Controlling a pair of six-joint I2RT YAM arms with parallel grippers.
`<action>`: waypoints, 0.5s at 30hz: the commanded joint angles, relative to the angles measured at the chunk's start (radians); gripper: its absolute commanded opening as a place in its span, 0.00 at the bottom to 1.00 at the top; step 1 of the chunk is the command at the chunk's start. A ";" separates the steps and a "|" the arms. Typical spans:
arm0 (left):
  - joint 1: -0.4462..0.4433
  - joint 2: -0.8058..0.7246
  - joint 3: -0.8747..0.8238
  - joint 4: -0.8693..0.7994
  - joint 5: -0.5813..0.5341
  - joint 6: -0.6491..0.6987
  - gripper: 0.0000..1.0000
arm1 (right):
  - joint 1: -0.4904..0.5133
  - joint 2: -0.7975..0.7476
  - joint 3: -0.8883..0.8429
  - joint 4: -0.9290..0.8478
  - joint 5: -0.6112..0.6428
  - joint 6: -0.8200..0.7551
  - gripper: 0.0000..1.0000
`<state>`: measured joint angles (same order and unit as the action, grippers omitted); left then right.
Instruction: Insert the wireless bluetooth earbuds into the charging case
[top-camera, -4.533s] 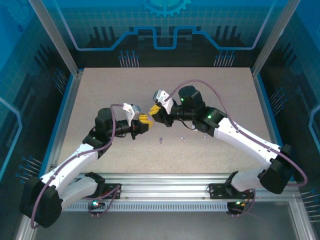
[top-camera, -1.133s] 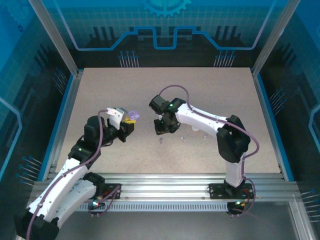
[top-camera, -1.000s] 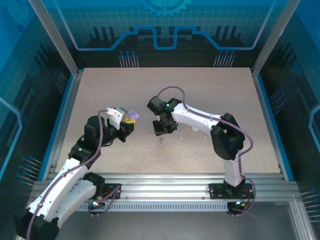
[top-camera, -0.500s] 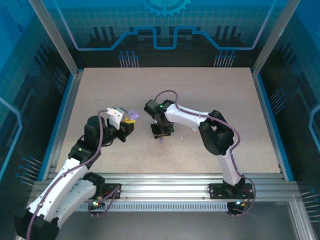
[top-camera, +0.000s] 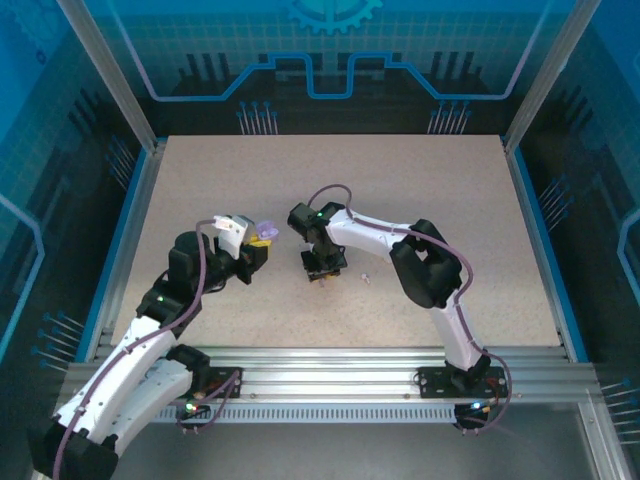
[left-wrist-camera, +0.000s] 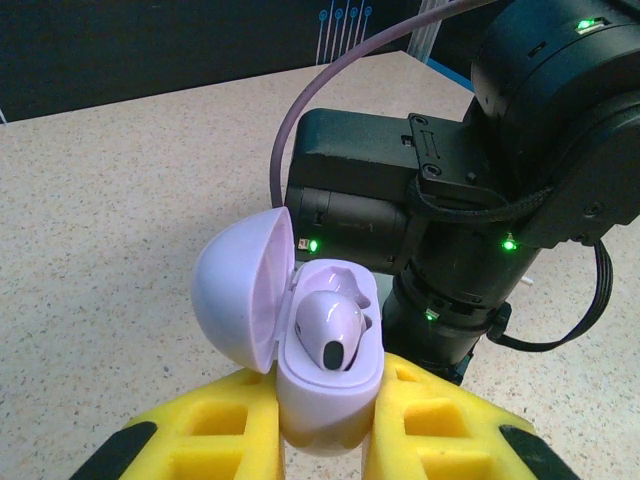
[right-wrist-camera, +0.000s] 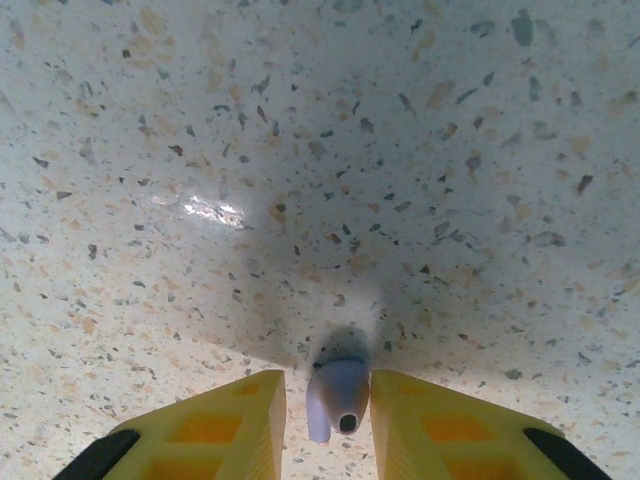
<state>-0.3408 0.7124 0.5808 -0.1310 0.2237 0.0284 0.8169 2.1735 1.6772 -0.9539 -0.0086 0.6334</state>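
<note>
My left gripper (top-camera: 262, 238) is shut on the pale purple charging case (left-wrist-camera: 325, 400), held up off the table. The case's lid (left-wrist-camera: 235, 300) stands open and one purple earbud (left-wrist-camera: 330, 330) sits in the case. My right gripper (top-camera: 322, 274) points straight down at the table, just right of the case. A second pale purple earbud (right-wrist-camera: 340, 395) lies on the table between its yellow fingers (right-wrist-camera: 230, 425). The right finger touches the bud; a narrow gap shows on the left. A small white earbud (top-camera: 364, 277) lies on the table to the right.
The speckled table (top-camera: 420, 190) is bare at the back and right. The right arm's black wrist (left-wrist-camera: 450, 230) looms close behind the held case. Blue walls and metal posts (top-camera: 140, 140) fence the table.
The right gripper has moved down over the purple earbud on the table, and its jaws have narrowed a little. The left arm and case have moved left.
</note>
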 joint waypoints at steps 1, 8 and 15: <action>0.008 0.001 0.013 0.000 -0.004 0.018 0.19 | -0.005 0.026 0.008 -0.035 -0.019 0.018 0.29; 0.009 0.000 0.013 0.006 -0.003 0.016 0.19 | -0.006 0.038 0.005 -0.031 -0.016 0.014 0.27; 0.009 0.004 0.011 0.008 0.003 0.013 0.19 | -0.008 0.053 0.002 -0.026 -0.015 0.011 0.24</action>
<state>-0.3408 0.7143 0.5808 -0.1307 0.2241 0.0284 0.8120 2.1906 1.6772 -0.9569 -0.0086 0.6361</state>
